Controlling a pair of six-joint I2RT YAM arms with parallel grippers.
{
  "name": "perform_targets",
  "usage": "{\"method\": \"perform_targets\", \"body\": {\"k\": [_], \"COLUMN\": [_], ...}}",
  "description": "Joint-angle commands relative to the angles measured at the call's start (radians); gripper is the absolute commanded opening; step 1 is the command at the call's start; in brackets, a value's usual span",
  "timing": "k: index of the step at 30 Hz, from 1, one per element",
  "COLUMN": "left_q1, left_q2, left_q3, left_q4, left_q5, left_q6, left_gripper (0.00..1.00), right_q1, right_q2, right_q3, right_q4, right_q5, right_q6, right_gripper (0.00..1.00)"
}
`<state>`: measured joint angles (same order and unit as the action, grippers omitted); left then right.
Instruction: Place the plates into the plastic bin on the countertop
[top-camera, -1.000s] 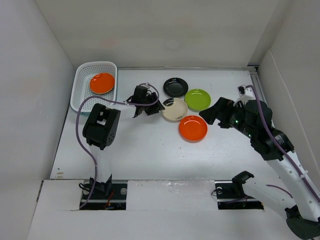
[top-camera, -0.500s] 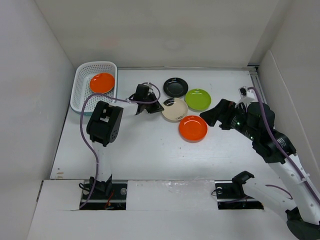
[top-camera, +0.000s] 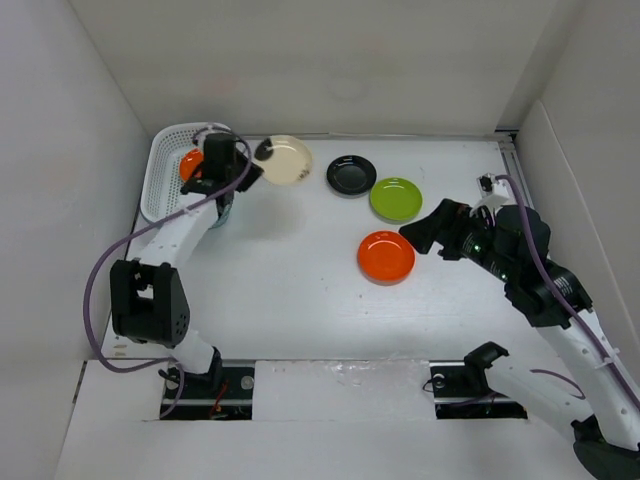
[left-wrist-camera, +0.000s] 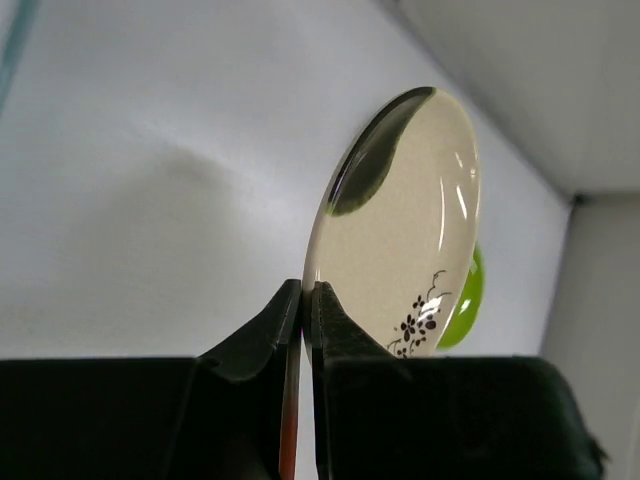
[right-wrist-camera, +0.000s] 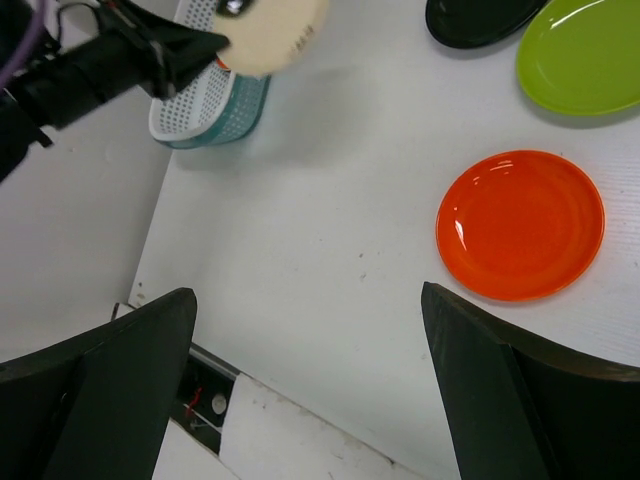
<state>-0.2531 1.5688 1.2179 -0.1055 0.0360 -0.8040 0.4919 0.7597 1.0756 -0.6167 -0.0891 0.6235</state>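
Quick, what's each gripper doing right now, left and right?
Left gripper: closed, pinching the rim of the cream plate.
Right gripper: open, holding nothing.

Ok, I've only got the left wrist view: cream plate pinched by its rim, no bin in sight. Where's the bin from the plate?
Observer: The plastic bin is just left of the cream plate, in the far left corner; the plate isn't over it yet.
Operator: Anything inside it?
Observer: One orange plate.
Operator: What's not binned?
Observer: Three, lying to the plate's right: a black plate, a lime green plate, a second orange plate.
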Motion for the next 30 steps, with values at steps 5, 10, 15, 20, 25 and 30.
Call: {"method": "perform_targets", "body": {"k": [5,10,15,20,25,30], "left_q1": [0.316,0.417,0.471,0.492,0.492,0.457], "left_q2": [0.066,0.190,0.372,0.450,0.458,0.334], "left_q3": [0.165,0.287,0.482,0.569,0.609,0.574], "left_q4": [-0.111,-0.095,-0.217,-0.234,-0.249,-0.218], "left_q5": [-0.047,-0.079,-0.091,-0.076,-0.074,-0.036], "left_q6": [-0.104,-0.095,-0.055,-0.032,-0.011,0.046], "left_gripper": [0.00,0.00,0.00,0.11,0.62,0.93], "right_q1": [-0.004,-0.004,-0.004,-0.004,-0.004,-0.004], "right_q2": [0.043,0.055,0.064,0.064,0.055,0.037], "right_q3": [-0.008,0.001,0.010,0.010,0.010,0.010], "right_q4": [0.114,0.133,0.133,0.133,0.124,0.103], "right_q5": [-0.090,-0.101,-0.101,-0.110,-0.110,-0.110], "right_q6": [-0.031,-0.050,-0.061,-0.061,-0.061,-0.061], "right_gripper": [1.00,1.00,1.00,1.00,1.00,1.00]}}
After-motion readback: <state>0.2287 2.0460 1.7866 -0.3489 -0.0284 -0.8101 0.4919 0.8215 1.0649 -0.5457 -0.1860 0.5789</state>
